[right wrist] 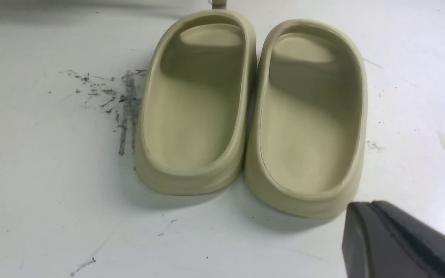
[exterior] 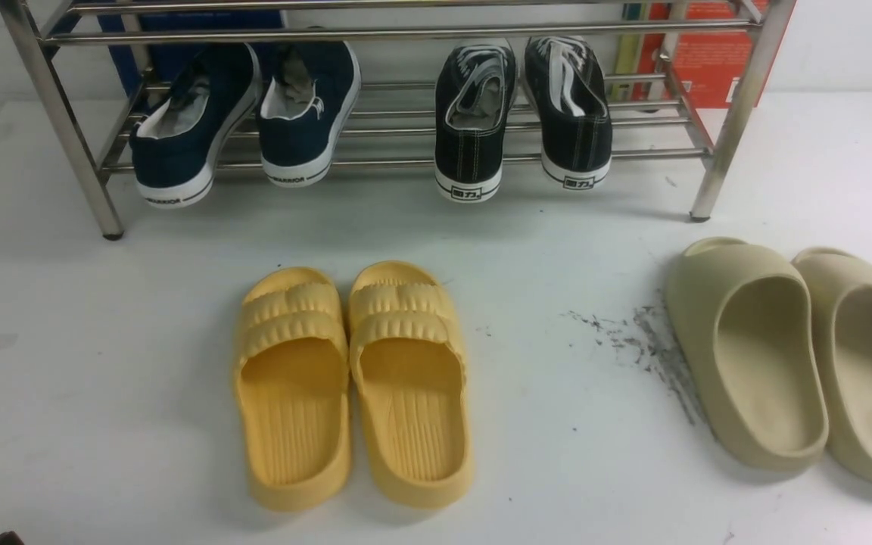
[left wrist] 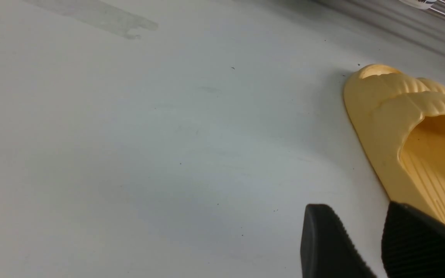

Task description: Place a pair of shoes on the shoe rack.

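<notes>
Only front view shows black sneakers (exterior: pixel 523 113) racked (heels outward), left claw (left wrist: pixel 365 247) spread, right claw (right wrist: pixel 396 239) pressed together.

The two black canvas sneakers (exterior: pixel 523 113) sit side by side, heels outward, on the silver shoe rack's (exterior: pixel 406 159) lower shelf, right of centre.

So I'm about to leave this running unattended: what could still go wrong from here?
The black sneakers sit on the rack with heels overhanging the front tube, so a bump might tip them off.
The left gripper hangs open right beside a yellow slide; a careless move could shove it.
The right gripper, shut, is near the beige slides and could nudge them.
</notes>
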